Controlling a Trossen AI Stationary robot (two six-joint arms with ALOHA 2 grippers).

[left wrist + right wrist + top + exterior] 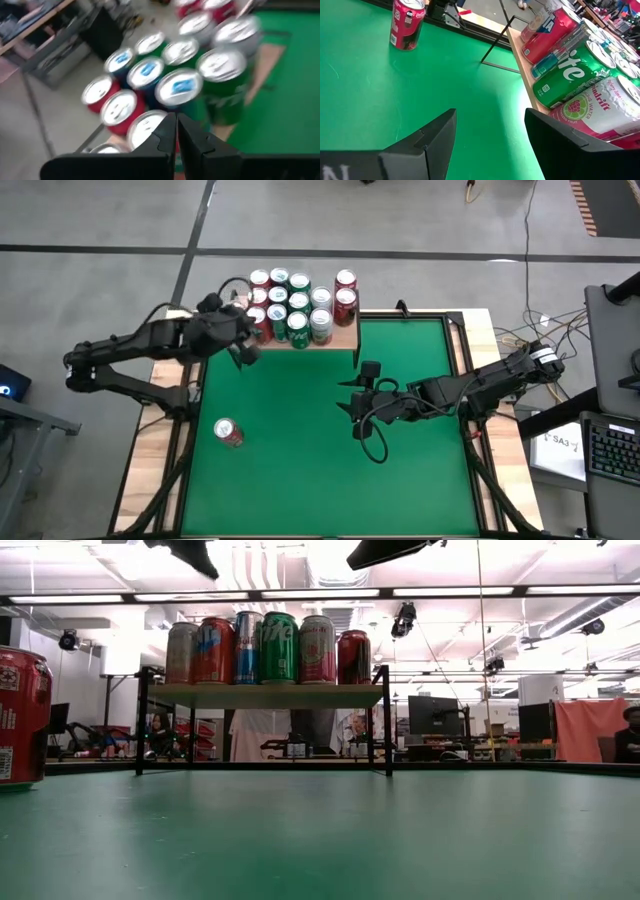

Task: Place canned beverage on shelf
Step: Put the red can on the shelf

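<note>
The shelf (345, 336) is a light-wood board on thin black legs at the table's far edge, and several cans (297, 305) stand upright on it. One red can (228, 433) stands upright on the green table near the left front. My left gripper (245, 345) hovers shut at the shelf's left end, just above the can tops (179, 86), with nothing in it. Over the table's middle right, my right gripper (490, 135) stands open and empty.
The low view shows the shelf (265, 696) raised on its legs, with free room under it and the red can (20, 718) close at the left. Bare green table (300, 480) lies between the arms. Cables and a keyboard (610, 445) lie beyond the right edge.
</note>
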